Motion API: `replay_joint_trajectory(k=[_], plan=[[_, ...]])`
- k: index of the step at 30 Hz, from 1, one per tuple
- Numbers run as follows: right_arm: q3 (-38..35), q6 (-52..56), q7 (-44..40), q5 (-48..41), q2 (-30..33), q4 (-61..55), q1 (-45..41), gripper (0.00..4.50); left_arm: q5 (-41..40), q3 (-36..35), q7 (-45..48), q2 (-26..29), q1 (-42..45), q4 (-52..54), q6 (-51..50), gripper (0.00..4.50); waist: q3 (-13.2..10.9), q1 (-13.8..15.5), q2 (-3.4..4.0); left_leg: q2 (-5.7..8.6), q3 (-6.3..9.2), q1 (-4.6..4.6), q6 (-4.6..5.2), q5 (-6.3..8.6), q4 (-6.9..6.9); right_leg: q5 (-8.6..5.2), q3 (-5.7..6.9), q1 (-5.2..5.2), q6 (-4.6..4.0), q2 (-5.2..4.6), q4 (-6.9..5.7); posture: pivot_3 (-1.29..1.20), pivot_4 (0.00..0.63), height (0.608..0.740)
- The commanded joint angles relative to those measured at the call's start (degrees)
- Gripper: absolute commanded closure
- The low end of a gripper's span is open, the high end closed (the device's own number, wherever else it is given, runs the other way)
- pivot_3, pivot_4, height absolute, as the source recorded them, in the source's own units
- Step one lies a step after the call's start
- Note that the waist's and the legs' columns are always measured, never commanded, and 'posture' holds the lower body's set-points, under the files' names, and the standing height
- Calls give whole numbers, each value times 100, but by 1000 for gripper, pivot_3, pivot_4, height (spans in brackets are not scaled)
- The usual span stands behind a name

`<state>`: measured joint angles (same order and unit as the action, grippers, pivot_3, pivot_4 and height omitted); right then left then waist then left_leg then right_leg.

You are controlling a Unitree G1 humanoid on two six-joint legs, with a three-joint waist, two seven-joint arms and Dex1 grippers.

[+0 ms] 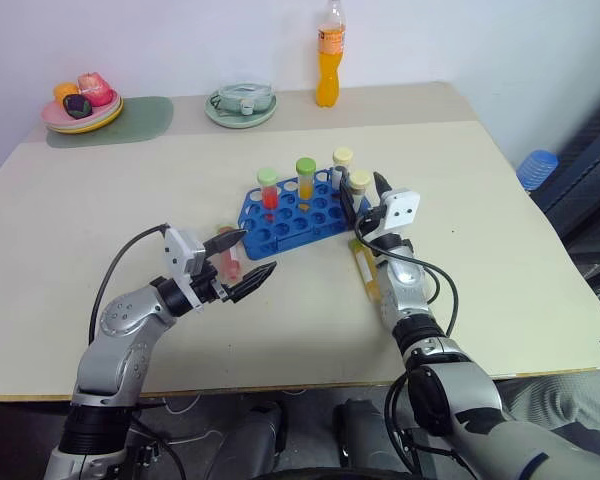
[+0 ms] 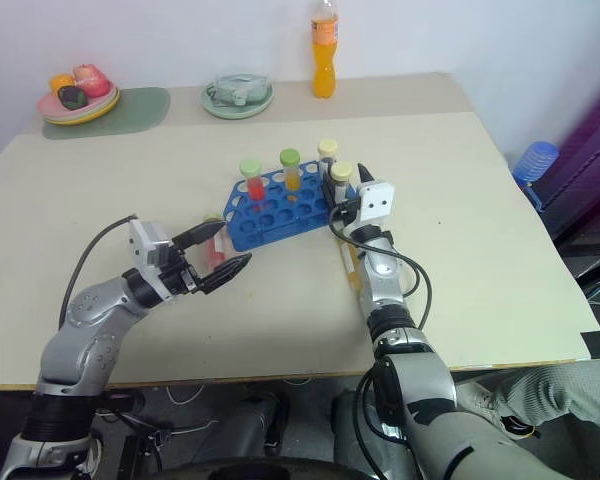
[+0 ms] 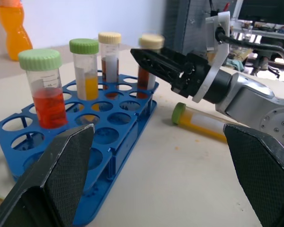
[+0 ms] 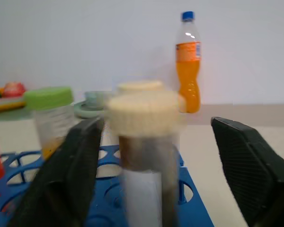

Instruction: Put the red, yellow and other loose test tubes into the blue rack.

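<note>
Four capped tubes stand in the blue rack [image 1: 298, 212]: a red one [image 1: 268, 190] and an orange one [image 1: 305, 180] with green caps, and two dark ones with cream caps [image 1: 342, 166] toward the rack's right end. The front rows are mostly open holes.

Two tubes lie loose on the table [image 1: 500, 260]. A yellow one [image 1: 364, 270] with a green cap lies just in front of the rack's right end, under the right arm. A red one [image 1: 227, 258] lies off the rack's front left corner, below the left gripper [image 1: 248, 258].

The left gripper hangs with its jaws spread wide, holding nothing. The right gripper [image 3: 146, 56] is at the rack's right end with its jaws apart on either side of the nearer cream-capped tube; whether they touch it I cannot tell.

Along the far edge stand one orange bottle [image 1: 328, 55], one plate of fruit [image 1: 82, 105] on a green mat [image 1: 130, 120], and one green dish [image 1: 241, 106]. The table's near half and right side are bare.
</note>
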<state>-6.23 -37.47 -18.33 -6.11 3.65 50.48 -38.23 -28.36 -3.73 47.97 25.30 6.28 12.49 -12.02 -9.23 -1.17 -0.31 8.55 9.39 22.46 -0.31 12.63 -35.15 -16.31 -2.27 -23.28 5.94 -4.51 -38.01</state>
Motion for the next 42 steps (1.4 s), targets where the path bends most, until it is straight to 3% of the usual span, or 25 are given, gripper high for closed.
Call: replay_joint_trajectory(k=[1,5,8,12,15,16,21,30,42], plan=[[206,621,-66,139,251,-1328,315,845,-204,-141,245,121,26,66,59,0,0,7,1,0,-1,1,0,0,1,0,-1,-1,0,0,0,0,150,740],[407,2549,-319,4,824,-3816,1134,845,-195,-116,665,249,124,-295,226,0,-1,59,1,0,-1,4,0,1,3,-1,-3,-8,-1,-1,2,0,150,740],[344,4705,-296,-211,1433,-5799,1663,845,-161,-44,988,313,240,-550,330,0,-1,64,1,0,-1,11,2,2,3,-2,-4,-10,-2,-3,4,0,150,740],[-188,8668,-75,-1337,2387,-7934,1923,845,-139,102,1549,455,410,-869,407,0,-4,61,4,-3,0,24,4,4,2,-5,-3,-20,-8,-4,5,0,150,740],[-864,11970,-118,-2093,2676,-8334,1256,845,-60,219,2031,590,600,-1202,521,0,-4,49,4,-6,-2,36,6,6,1,-10,-1,-28,-16,-5,8,0,150,740],[-941,12599,-99,-2241,2738,-8280,1023,845,-48,238,2138,620,657,-1295,559,0,-4,49,4,-7,-5,41,7,6,0,-11,-2,-33,-17,-6,9,0,150,740],[-1067,12997,459,-2811,2737,-7727,592,845,26,344,2417,608,874,-1560,668,0,-3,62,2,-9,-6,89,9,5,-2,-5,3,-75,-9,-9,16,0,150,740],[-609,12997,1629,-3793,2196,-6956,315,845,-22,235,2645,758,655,-1434,588,0,-3,35,1,-7,-25,103,20,10,-4,-1,-5,-95,-5,-16,14,0,150,740],[41,12997,2346,-4485,2136,-6212,-14,845,-77,139,2510,897,307,-1037,496,0,-3,32,2,-8,-24,103,19,8,-8,1,-5,-97,-7,-14,6,0,150,740]])
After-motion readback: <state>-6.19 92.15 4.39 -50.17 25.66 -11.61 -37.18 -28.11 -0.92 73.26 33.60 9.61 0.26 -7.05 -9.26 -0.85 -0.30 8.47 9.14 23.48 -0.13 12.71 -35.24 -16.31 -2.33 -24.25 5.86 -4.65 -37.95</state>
